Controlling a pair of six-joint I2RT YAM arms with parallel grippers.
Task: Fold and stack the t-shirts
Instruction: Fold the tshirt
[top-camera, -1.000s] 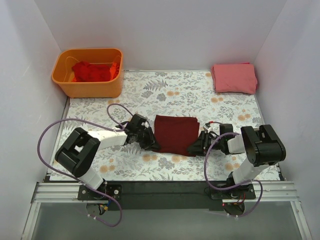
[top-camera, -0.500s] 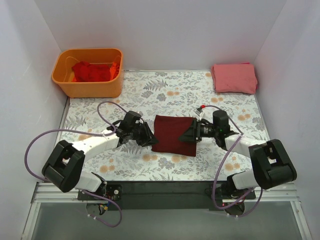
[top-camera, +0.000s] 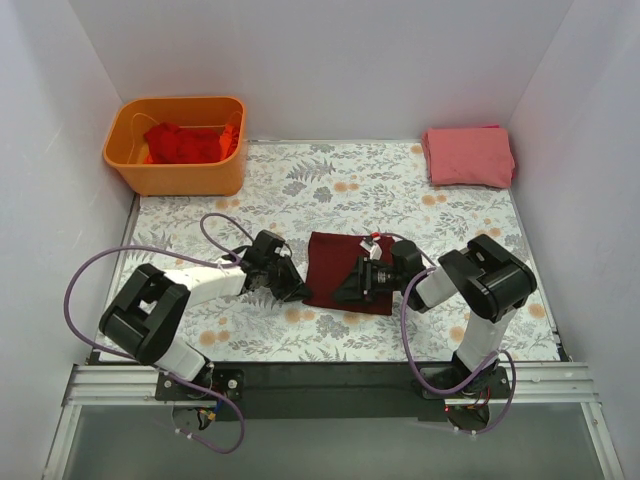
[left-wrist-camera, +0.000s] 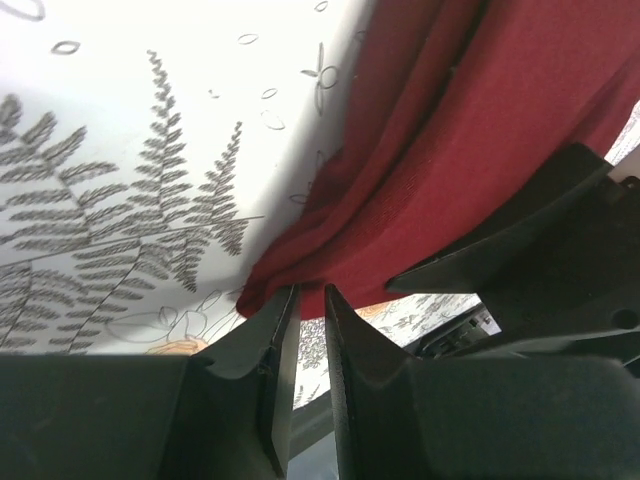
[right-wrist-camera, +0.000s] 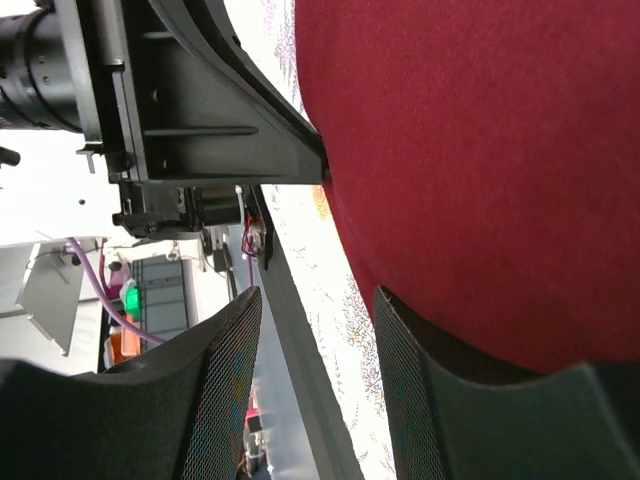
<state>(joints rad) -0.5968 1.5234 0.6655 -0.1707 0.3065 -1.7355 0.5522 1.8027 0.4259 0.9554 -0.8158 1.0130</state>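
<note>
Now right tool (top-camera: 351, 284) farther left, over maroon t-shirt (top-camera: 330, 261).

Both point inward, low over the counter (top-camera: 420, 200): left claw (left-wrist-camera: 305, 297) nearly closed, a thin slit showing; right claw (right-wrist-camera: 316, 300) parted wider, empty.
</note>
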